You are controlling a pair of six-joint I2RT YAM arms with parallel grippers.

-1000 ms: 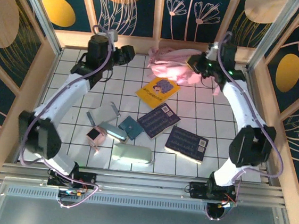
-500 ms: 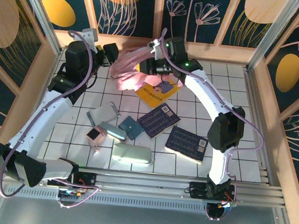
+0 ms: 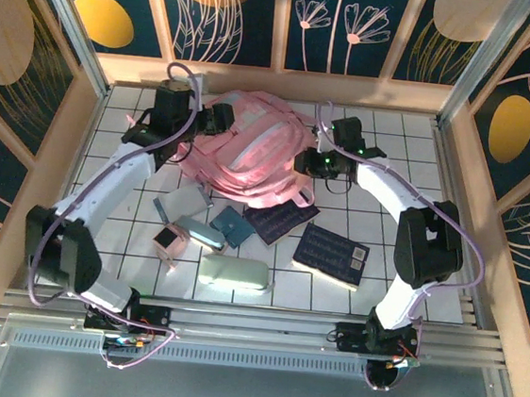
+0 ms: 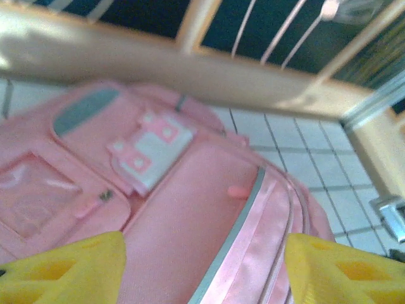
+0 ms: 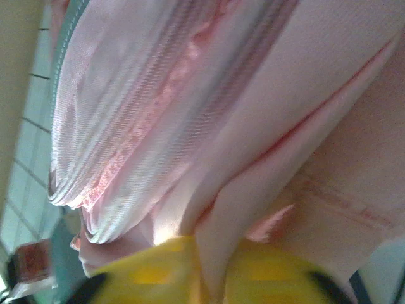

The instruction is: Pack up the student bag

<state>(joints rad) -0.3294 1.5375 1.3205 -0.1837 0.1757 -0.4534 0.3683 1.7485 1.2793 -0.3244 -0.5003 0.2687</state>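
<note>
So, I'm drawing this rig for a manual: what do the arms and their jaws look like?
The left arm and right arm match: white link shells, black joint housings, and a lilac cable looping along each. Small green lights glow near the right arm's wrist. The jaws are bright yellow.

no legible text, markings on student bag (image 5: 190, 95) too blurred
</note>
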